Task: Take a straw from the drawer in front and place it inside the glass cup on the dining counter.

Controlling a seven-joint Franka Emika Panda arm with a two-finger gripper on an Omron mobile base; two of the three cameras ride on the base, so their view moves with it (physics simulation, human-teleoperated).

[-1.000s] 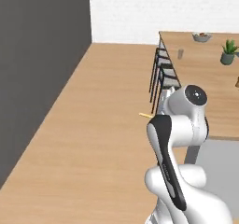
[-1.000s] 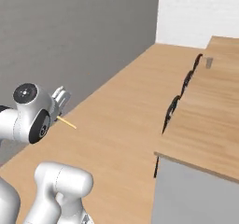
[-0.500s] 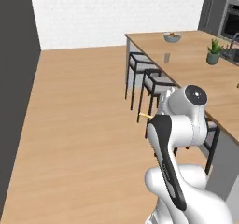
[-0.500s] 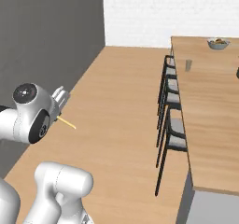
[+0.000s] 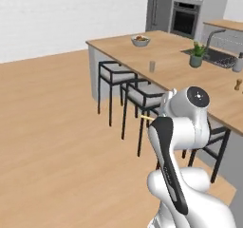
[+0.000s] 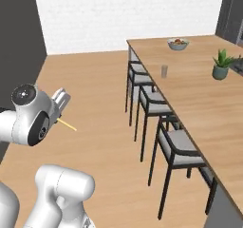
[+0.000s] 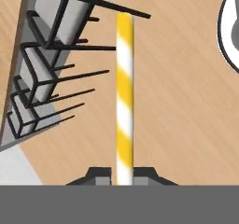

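One straw [image 7: 124, 97], clamped in pincer [image 7: 123, 174]

Glass cup [image 6: 164, 71] on dining counter [image 6: 199, 103], stools [image 6: 175, 148] alongside.

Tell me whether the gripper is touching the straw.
Touching. In the hand view the straw rises straight from between the gripper's two dark tips, clamped there.

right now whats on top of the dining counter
On the dining counter stand the glass cup, a bowl of fruit and a potted plant. The left base view adds a sink with faucet; the arm's white body covers the counter's near end there.
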